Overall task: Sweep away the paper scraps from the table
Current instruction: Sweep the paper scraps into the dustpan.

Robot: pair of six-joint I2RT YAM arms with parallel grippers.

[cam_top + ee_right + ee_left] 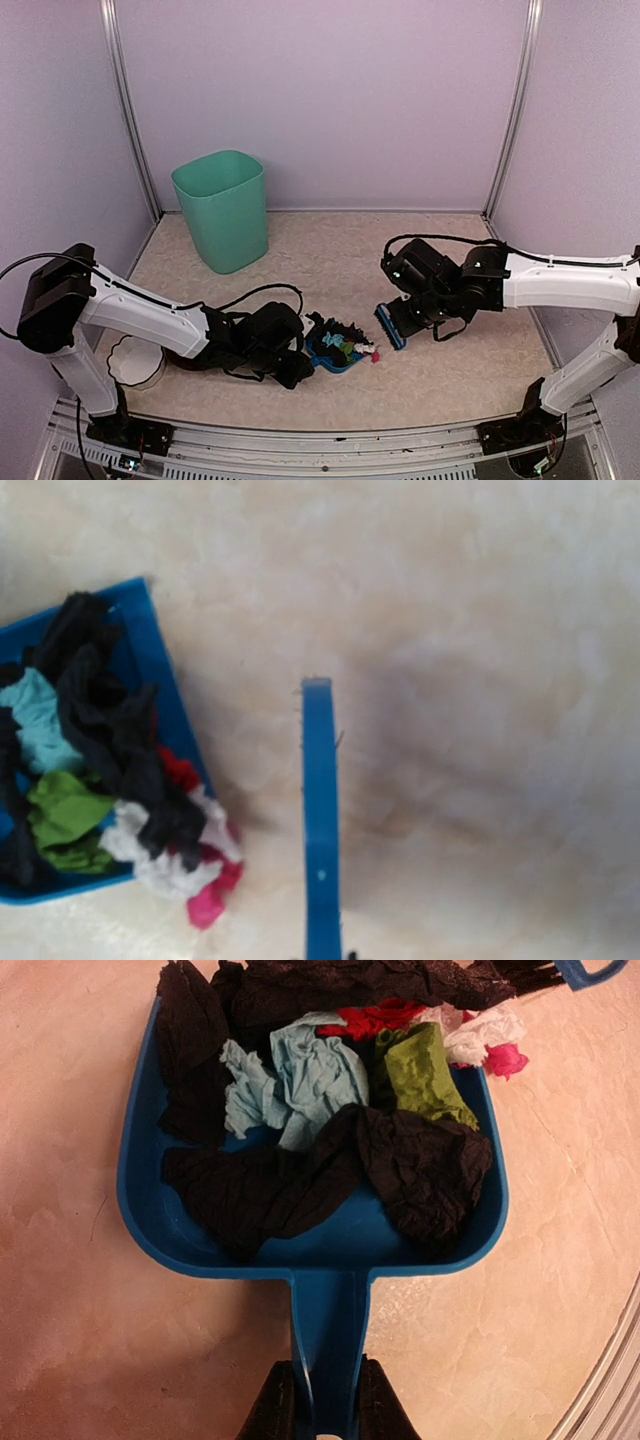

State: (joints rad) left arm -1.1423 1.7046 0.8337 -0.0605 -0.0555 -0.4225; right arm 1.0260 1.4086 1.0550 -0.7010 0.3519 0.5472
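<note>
Nearest, by the front edge at 9 o'clock from the dustpan in the top view: white bowl. Next, at 6 o'clock of the left wrist view: left gripper, jaws clamped either side of the handle of the blue dustpan, pan flat on the table. Heaped in the pan toward 12 o'clock: paper scraps, mostly black, with pale blue, green and red among them. White and pink ones at about 1 o'clock, hanging over the open lip and partly on the table. Judged very light, soft and springy, loose in the heap, not fragile, and likely to slide or flutter out at a tilt or a jolt. Not worth pinching one by one. Better pushed with bristles and carried in the pan, taken by the handle and kept level or tipped back toward it. Just past the lip, at 3 o'clock from the pan: blue brush, apart from the pile, in the right gripper, jaws closed on it. Probably stiff, light plastic, safe to press down. Farthest, at 11 o'clock from the pan and well apart: green bin, upright and open-topped, probably the place to tip out.
</note>
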